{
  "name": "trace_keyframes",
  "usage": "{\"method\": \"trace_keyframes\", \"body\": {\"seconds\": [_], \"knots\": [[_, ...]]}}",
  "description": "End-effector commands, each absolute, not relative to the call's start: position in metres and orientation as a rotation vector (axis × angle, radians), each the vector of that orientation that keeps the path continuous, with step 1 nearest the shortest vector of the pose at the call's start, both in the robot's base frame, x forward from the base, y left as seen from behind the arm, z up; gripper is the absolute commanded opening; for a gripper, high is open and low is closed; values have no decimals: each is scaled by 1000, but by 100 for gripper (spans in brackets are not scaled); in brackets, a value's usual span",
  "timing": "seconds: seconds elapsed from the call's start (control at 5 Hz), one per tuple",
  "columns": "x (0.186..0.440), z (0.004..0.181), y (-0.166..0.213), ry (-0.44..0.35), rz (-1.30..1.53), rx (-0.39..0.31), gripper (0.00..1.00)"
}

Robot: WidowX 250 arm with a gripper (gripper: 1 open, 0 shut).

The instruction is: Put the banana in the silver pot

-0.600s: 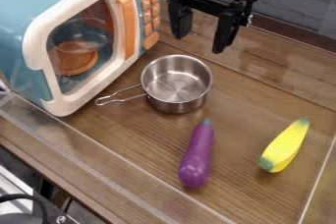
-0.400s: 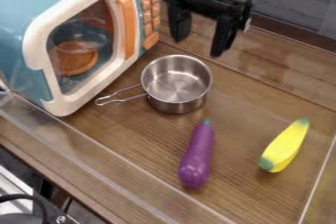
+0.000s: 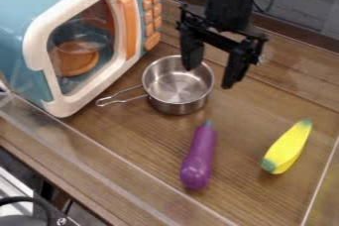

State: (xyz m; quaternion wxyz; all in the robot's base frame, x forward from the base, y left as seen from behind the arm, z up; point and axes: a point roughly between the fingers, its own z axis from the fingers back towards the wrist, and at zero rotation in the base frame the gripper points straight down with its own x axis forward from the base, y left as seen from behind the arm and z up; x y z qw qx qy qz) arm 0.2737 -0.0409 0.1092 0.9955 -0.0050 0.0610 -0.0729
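Observation:
The yellow banana (image 3: 287,147) with a green tip lies flat on the wooden table at the front right. The silver pot (image 3: 176,82) stands empty near the middle, its wire handle pointing left toward the toy microwave. My black gripper (image 3: 215,68) hangs open just above the pot's right rim, fingers pointing down, with nothing between them. It is well behind and to the left of the banana.
A blue and white toy microwave (image 3: 73,32) with an orange bowl behind its door stands at the back left. A purple eggplant (image 3: 199,156) lies in front of the pot, left of the banana. The table edge (image 3: 79,161) runs along the front left.
The gripper has moved forward and down from beside the microwave to just over the pot's right side, staying open. The banana, pot and eggplant have not moved.

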Motion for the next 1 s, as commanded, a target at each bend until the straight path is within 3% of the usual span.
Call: {"method": "trace_keyframes", "body": {"seconds": [0.0,0.4,0.6,0.8], "knots": [[276,121,-53,60,-220,-15,100],[277,109,-68,60,-291,-17,100],[279,102,-84,32,-322,-10,0],[271,89,-106,17,-290,-3,100]]}}
